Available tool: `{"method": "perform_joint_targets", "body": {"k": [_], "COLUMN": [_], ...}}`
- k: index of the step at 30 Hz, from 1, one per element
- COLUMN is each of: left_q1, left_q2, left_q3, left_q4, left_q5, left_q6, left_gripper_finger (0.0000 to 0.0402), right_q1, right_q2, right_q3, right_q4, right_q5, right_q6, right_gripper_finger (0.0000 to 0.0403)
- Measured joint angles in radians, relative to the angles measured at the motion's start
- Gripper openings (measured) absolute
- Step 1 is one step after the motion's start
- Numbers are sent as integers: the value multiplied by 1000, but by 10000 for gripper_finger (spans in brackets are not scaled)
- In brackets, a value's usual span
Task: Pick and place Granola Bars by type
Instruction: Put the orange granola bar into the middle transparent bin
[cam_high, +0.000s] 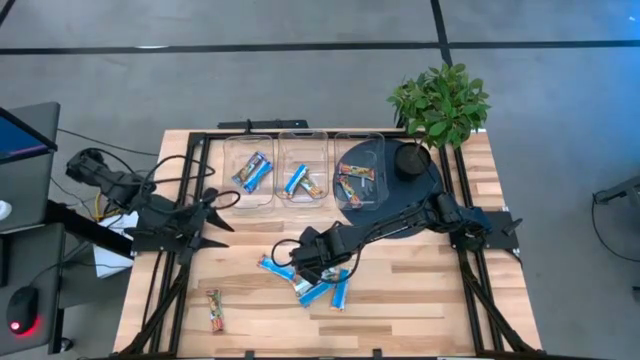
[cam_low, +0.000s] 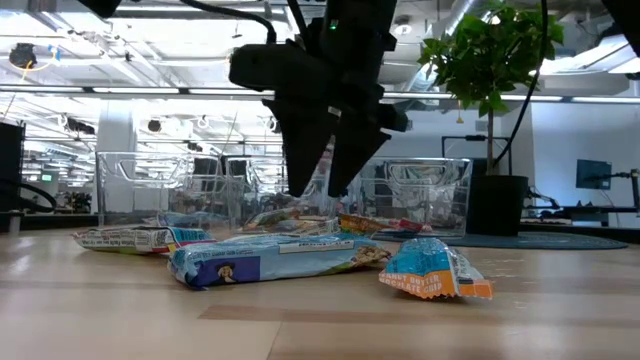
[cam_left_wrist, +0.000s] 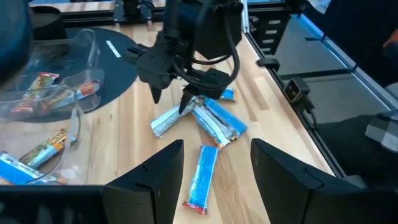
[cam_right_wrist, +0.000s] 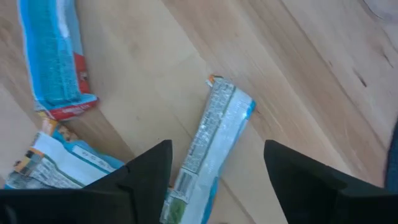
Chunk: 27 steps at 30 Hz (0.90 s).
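Several blue-wrapped granola bars lie flat in a loose cluster (cam_high: 315, 288) on the wooden table's near middle. One orange-brown bar (cam_high: 215, 310) lies apart, toward the near left. My right gripper (cam_high: 300, 258) is open and hovers just above the cluster, fingers pointing down. In the right wrist view its fingers (cam_right_wrist: 216, 152) stand on either side of a blue bar with a silvery back (cam_right_wrist: 214, 143), without touching it. My left gripper (cam_high: 232, 212) is open and waits at the left side, away from the bars.
Three clear bins (cam_high: 303, 140) stand in a row at the far side, each with a few bars inside. A potted plant (cam_high: 438, 105) on a dark round mat (cam_high: 395, 195) stands at the far right. Bare wood lies to the cluster's right.
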Motion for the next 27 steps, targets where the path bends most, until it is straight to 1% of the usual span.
{"method": "perform_joint_targets", "body": {"k": [5,8,15,23,27], "left_q1": [-46,-90,-197,-274,-295], "left_q2": [12,18,48,89,113], "left_q3": [-1,-20,-54,-53,-53], "left_q4": [28,83,178,222,231], "left_q5": [-3,-3,-12,-94,-111], "left_q6": [16,43,69,76,76], "left_gripper_finger": [180,180,180,180,180], "right_q1": [1,1,-1,-1,-1], "right_q2": [0,-1,0,0,0], "right_q3": [-5,-62,-146,-159,-159], "right_q4": [3,63,92,91,91], "right_q5": [0,-3,-34,-32,-27], "right_q6": [15,17,46,60,60], "right_gripper_finger": [250,250,250,250,232]}}
